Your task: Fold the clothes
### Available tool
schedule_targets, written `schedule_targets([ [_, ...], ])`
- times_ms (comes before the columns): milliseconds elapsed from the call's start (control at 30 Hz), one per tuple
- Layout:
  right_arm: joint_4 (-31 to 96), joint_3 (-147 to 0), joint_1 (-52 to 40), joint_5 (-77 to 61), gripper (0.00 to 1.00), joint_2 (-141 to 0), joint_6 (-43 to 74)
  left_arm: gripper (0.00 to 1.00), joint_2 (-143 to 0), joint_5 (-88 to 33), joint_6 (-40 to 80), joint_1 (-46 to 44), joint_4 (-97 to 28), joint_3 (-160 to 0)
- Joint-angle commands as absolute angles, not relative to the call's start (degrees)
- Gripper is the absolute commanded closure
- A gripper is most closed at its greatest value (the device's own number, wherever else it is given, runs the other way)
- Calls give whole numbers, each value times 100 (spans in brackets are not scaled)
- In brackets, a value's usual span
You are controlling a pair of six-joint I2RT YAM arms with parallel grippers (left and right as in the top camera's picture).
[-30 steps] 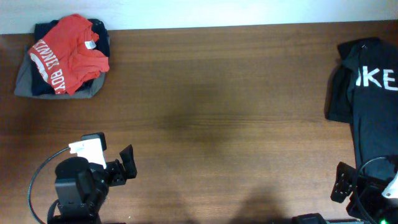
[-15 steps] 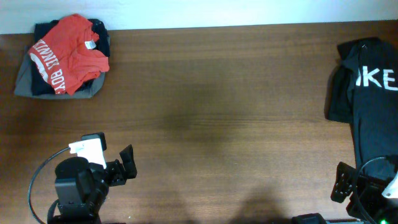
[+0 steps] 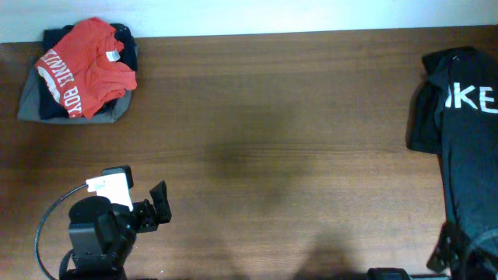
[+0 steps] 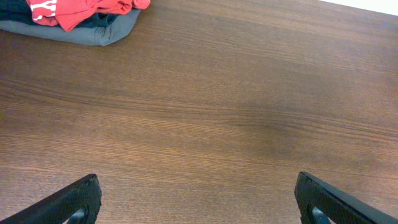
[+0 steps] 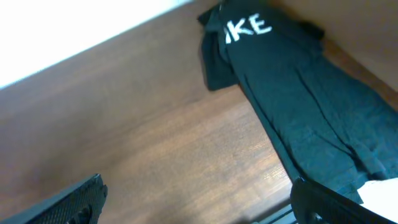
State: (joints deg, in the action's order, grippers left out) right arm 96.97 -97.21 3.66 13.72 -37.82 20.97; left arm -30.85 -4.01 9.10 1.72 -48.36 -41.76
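The clothes, an orange-red T-shirt (image 3: pixel 87 64) with white lettering, lie folded on top of a small pile at the table's far left corner; its edge shows at the top left of the left wrist view (image 4: pixel 87 7). My left gripper (image 3: pixel 159 204) is at the near left, well short of the pile, and stands open over bare wood (image 4: pixel 199 208). My right gripper (image 3: pixel 442 250) is at the near right edge beside a black shirt. Its jaws stand open with nothing between them (image 5: pixel 199 208).
A black T-shirt (image 3: pixel 467 148) with white letters lies spread along the right side, also in the right wrist view (image 5: pixel 292 93). Under the orange-red shirt are a dark garment and a grey one (image 3: pixel 31 105). The brown wooden table (image 3: pixel 272 140) runs between them.
My right gripper has shifted toward the lower right corner, next to the black shirt's lower part. The left arm and the clothes have not moved.
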Motion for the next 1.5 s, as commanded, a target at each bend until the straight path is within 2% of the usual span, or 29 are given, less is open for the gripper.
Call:
schedule_targets([
  [0,9730,-9690,499,1354,1,-3197,2154,1,-3081,-360,961,150,-4807,-4132],
  [100,9598,-9690,506,1363,1,-2851,2154,1,-3081,-360,963,150,-4807,-4132],
  [300,8379,-9192,587,1382,1,-2307,2150,1,-3081,-360,963,150,-4807,-4132],
  [467,7511,-7767,722,1393,1,-1804,2154,1,-3081,-360,961,150,-4807,-4132],
  [767,5092,-4895,751,917,1,-716,2185,1,-3081,-360,963,150,-4807,-4132],
  [967,3721,-3457,751,904,1,-12,2637,1,-3081,-360,961,150,-4827,-4132],
  [1467,1479,-1575,709,991,1,-25,4510,1,-3081,-360,961,150,-4866,-4132],
])
